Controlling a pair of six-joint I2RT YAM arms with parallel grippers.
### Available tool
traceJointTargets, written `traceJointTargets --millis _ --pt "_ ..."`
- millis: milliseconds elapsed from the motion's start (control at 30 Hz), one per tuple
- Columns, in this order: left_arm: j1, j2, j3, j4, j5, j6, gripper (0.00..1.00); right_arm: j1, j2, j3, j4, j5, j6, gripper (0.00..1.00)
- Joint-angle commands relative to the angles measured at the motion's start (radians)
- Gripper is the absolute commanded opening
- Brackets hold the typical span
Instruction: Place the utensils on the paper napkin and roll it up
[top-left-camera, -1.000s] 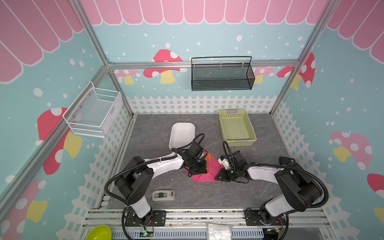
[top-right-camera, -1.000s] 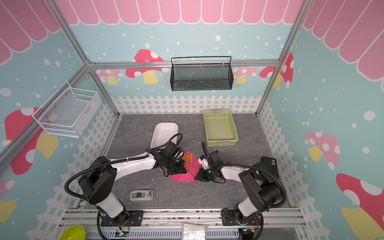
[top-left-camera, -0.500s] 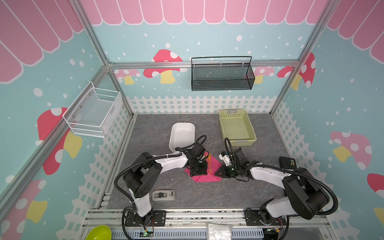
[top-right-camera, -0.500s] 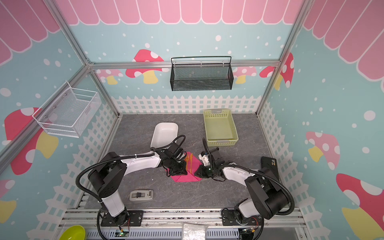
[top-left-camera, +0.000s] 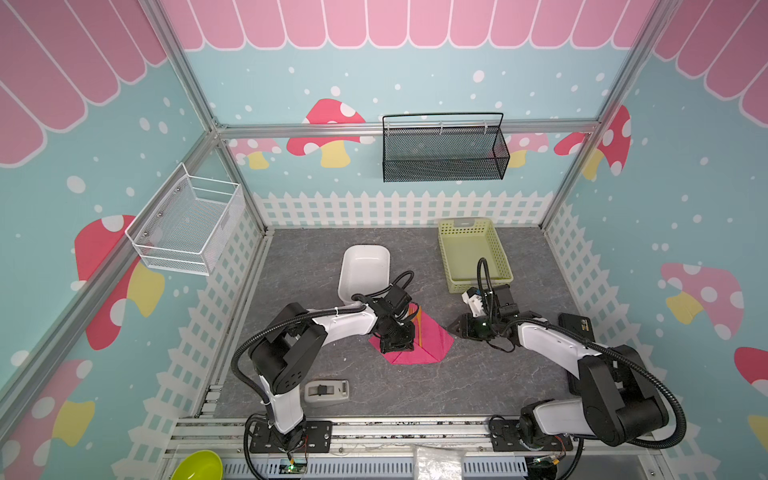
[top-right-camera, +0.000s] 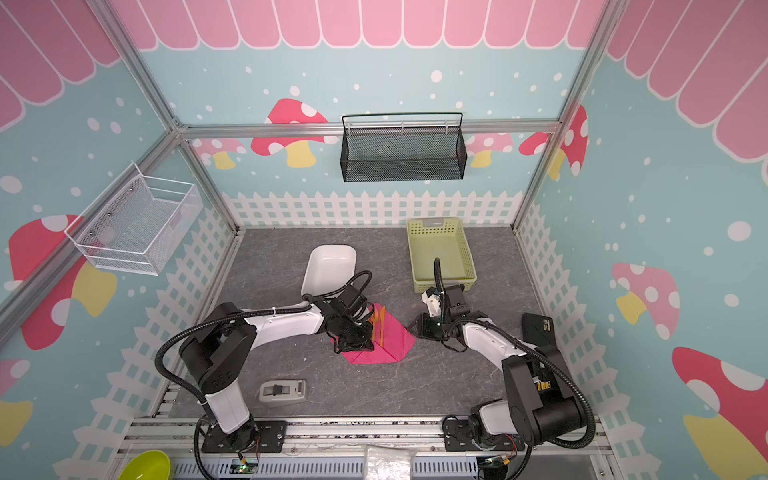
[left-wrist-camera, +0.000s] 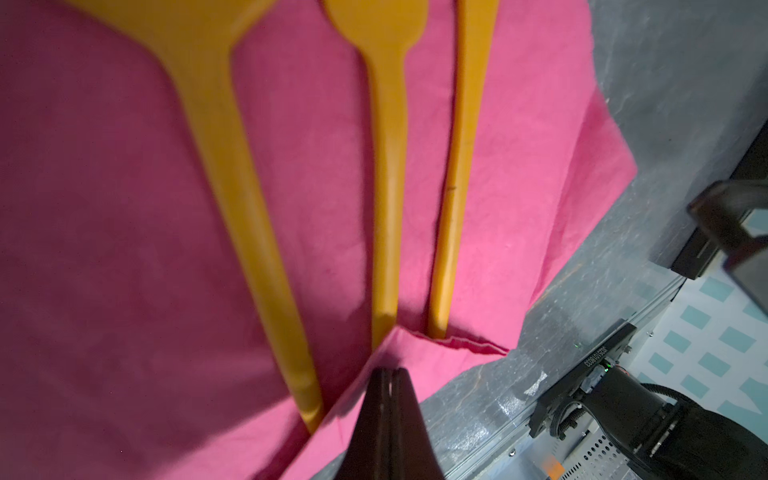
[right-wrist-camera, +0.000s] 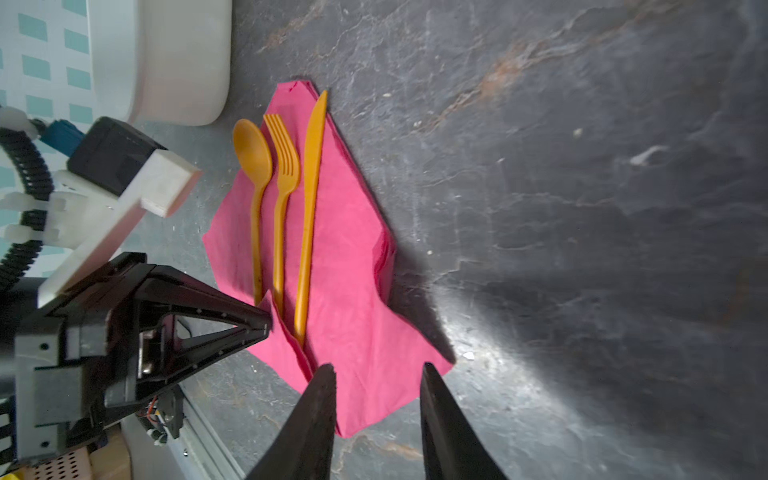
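Note:
The magenta paper napkin (top-left-camera: 434, 343) (top-right-camera: 397, 340) lies on the grey table. An orange spoon (right-wrist-camera: 253, 158), fork (right-wrist-camera: 284, 166) and knife (right-wrist-camera: 311, 166) lie side by side on it; both wrist views show these utensils (top-left-camera: 417, 328) (top-right-camera: 380, 328). My left gripper (left-wrist-camera: 390, 372) (top-left-camera: 399, 345) is shut on the napkin's edge (left-wrist-camera: 415, 332), raising a flap over the handle ends. My right gripper (right-wrist-camera: 378, 370) (top-left-camera: 455, 326) is open just off the napkin's right corner and holds nothing.
A white dish (top-left-camera: 363, 266) stands just behind the left arm. A green basket (top-left-camera: 473, 253) is at the back right. A small grey device (top-left-camera: 326, 390) lies near the front and a black one (top-left-camera: 575, 326) at the right. Wire baskets hang on the walls.
My right gripper's jaws have opened, and it has drawn back to the right, off the napkin. The left gripper stays shut at the napkin's front edge.

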Motion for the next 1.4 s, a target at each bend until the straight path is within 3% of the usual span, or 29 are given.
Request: traceJointTargets --millis 0,233,800,1367 --pt "-0.003 0.012 0.027 -0.012 -0.019 0.013 0.04 -0.016 0.026 0.012 -0.027 -0.032 -0.050 0.43" --pt "-0.003 0.024 0.035 -0.016 -0.016 0.016 0.04 -0.025 0.081 0.029 0.003 -0.078 -0.083 0.50" --pt "-0.001 0.027 0.045 -0.024 -0.017 0.019 0.04 -0.030 0.261 0.100 0.034 -0.209 -0.186 0.52" --pt "-0.001 0.031 0.045 -0.030 -0.024 0.013 0.04 -0.030 0.212 0.010 0.052 -0.332 -0.186 0.49"
